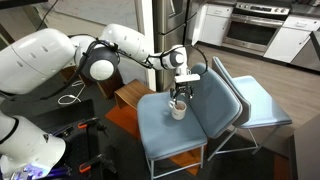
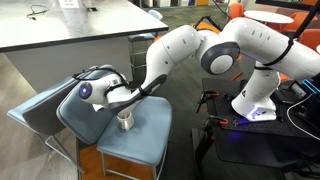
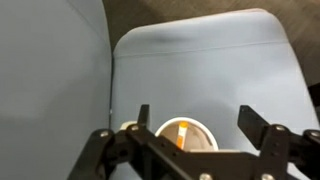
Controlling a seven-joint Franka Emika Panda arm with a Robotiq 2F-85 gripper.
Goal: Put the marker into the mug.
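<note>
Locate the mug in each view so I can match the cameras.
In an exterior view: mug at centre frame, on the blue chair seat, directly under the gripper.
In an exterior view: mug left of centre, on the same seat, below the gripper.
Wrist view: mug at bottom centre, between the open gripper's fingers.
Shared landmark: the blue chair seat.

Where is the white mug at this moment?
In an exterior view, the mug stands on the blue chair seat, just below the gripper, near the backrest.
</note>
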